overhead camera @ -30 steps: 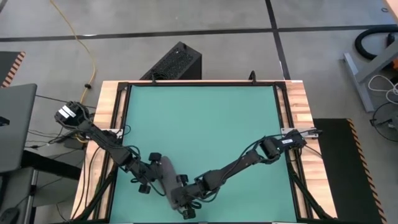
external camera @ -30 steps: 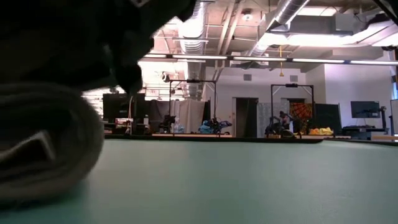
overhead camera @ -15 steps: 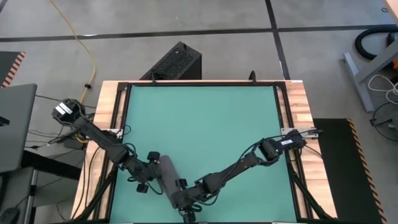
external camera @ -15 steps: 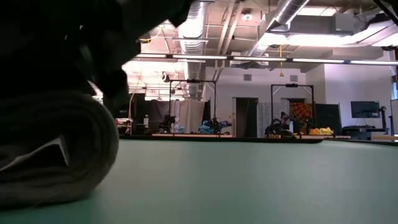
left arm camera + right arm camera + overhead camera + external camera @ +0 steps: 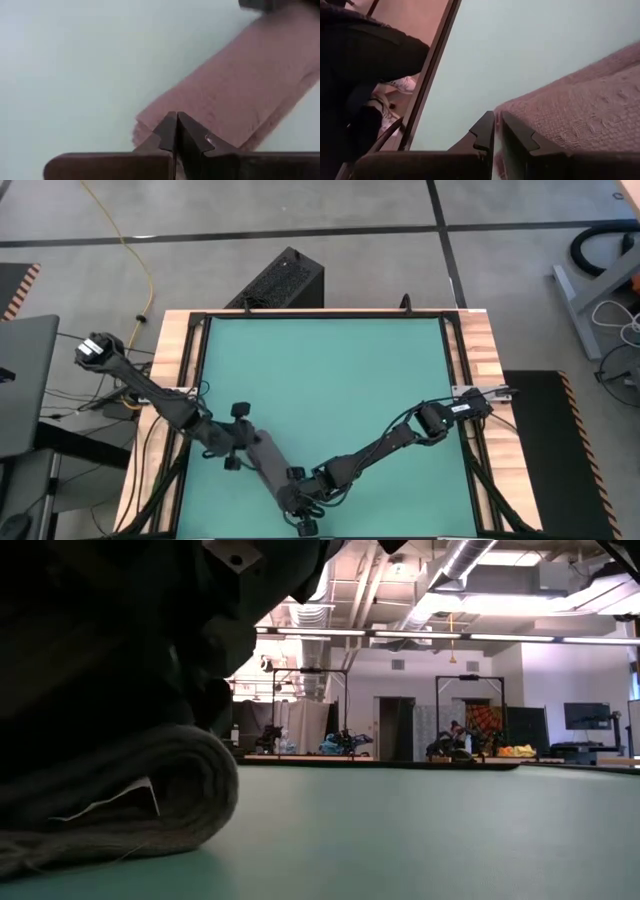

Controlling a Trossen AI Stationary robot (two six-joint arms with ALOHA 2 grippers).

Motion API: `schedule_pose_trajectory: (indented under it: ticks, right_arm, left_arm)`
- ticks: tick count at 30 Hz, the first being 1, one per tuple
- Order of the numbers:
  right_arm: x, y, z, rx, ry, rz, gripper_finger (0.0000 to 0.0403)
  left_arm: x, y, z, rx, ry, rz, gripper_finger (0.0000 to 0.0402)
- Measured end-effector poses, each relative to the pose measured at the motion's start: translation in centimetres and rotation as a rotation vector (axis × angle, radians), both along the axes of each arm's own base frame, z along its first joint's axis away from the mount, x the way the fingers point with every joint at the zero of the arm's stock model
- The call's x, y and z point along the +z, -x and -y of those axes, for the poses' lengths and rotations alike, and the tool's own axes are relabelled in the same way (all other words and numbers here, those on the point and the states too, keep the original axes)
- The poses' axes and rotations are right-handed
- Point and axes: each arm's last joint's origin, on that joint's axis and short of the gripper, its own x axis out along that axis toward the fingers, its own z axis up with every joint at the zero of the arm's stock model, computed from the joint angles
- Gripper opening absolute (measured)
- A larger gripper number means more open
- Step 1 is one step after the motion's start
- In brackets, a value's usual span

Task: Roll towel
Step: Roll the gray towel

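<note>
In the low view the dark grey soft cloth towel (image 5: 120,795), rolled, runs off the picture's left edge, and black arm hardware hides its top. From above, both arms cover the roll's two ends. Whether either gripper actually clamps cloth cannot be told.

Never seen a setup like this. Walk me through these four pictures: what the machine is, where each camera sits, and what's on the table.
It is a robot with two dark arms at a green table. One camera looks straight down, one sits at table height, and one rides on each wrist. A grey towel, rolled into a log, lies near the table's front edge. The left gripper is at one end of it and the right gripper at the other. Each wrist camera shows its fingers closed together against the cloth. The low camera shows the roll's end with a white tag.
</note>
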Motion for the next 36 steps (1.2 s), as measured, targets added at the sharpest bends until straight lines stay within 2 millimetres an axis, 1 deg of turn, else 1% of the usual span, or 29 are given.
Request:
schedule_pose_trajectory:
  ticks: [2,4,7,10,12,13,15,18,22,24,27,28,31,34,35,36]
  right_arm:
    - [0.2,0.1,0.0,0.006,-0.007,-0.006,0.0060]
    - [0.8,0.2,0.1,0.007,-0.008,-0.008,0.0060]
    - [2.5,0.7,0.3,0.019,0.000,-0.002,0.0060]
    - [4.8,1.3,0.6,0.040,0.025,0.013,0.0060]
    - [5.8,1.4,1.0,0.032,0.044,0.044,0.0060]
    - [6.0,1.3,1.1,0.023,0.054,0.060,0.0060]
    - [6.0,0.9,1.5,0.018,0.060,0.085,0.0060]
    - [4.9,0.5,2.1,0.006,0.073,0.056,0.0060]
    - [3.0,1.1,2.9,-0.032,0.094,-0.046,0.0060]
    - [2.6,1.5,3.2,-0.054,0.098,-0.092,0.0060]
    - [2.8,2.1,3.2,-0.054,0.107,-0.140,0.0060]
    - [3.3,2.2,3.1,-0.045,0.101,-0.138,0.0060]
    - [4.7,2.5,2.8,-0.011,0.108,-0.105,0.0060]
    - [6.3,2.8,2.6,-0.037,0.181,-0.025,0.0060]
    - [6.4,2.8,2.6,-0.050,0.206,-0.006,0.0060]
    - [6.0,2.7,2.8,-0.059,0.221,-0.003,0.0060]
  left_arm:
    - [-0.8,-0.2,-0.1,-0.011,0.020,-0.027,0.0000]
    - [-1.6,-0.2,-0.1,-0.026,0.042,-0.057,0.0000]
    - [-2.5,-0.1,0.0,-0.021,0.061,-0.098,0.0000]
    - [-2.8,0.0,0.1,-0.028,0.070,-0.130,0.0000]
    - [-2.8,0.0,0.1,-0.030,0.072,-0.132,0.0000]
    - [-2.8,0.1,0.1,-0.030,0.073,-0.134,0.0000]
    - [-2.8,0.1,0.1,-0.029,0.075,-0.141,0.0000]
    - [-3.0,0.3,0.1,-0.015,0.079,-0.168,0.0000]
    - [-3.1,0.7,0.4,-0.014,0.087,-0.185,0.0000]
    - [-3.2,0.9,0.7,-0.013,0.088,-0.187,0.0000]
    - [-3.5,1.0,1.1,-0.016,0.085,-0.204,0.0000]
    - [-3.7,1.1,1.3,-0.015,0.084,-0.212,0.0000]
    - [-4.3,1.1,1.7,-0.005,0.082,-0.226,0.0000]
    - [-4.7,1.0,2.1,0.001,0.073,-0.226,0.0000]
    - [-4.8,1.0,2.2,0.001,0.073,-0.225,0.0000]
    - [-4.9,1.0,2.3,0.003,0.072,-0.227,0.0000]
